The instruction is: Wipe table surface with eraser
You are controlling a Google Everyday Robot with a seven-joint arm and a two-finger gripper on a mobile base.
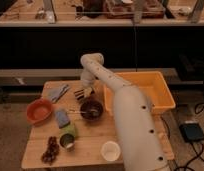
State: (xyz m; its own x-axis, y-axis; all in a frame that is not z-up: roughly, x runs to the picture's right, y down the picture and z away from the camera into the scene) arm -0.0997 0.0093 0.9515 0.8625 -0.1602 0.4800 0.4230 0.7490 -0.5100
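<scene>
While gripper [84,93] sits low at the desk's [89,134] far side, orange bowl [39,111] lies well left of it, blue eraser [62,118] left-front and apart, dark bowl [91,109] just in front, yellow bin [145,95] right. Gripper state: can't tell.

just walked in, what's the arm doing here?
The arm reaches across the wooden table, its gripper low over the rear edge, behind the dark bowl and beside the grey cloth. Whether it holds anything is unclear. A blue block, possibly the eraser, lies near the orange bowl, away from the gripper.
</scene>
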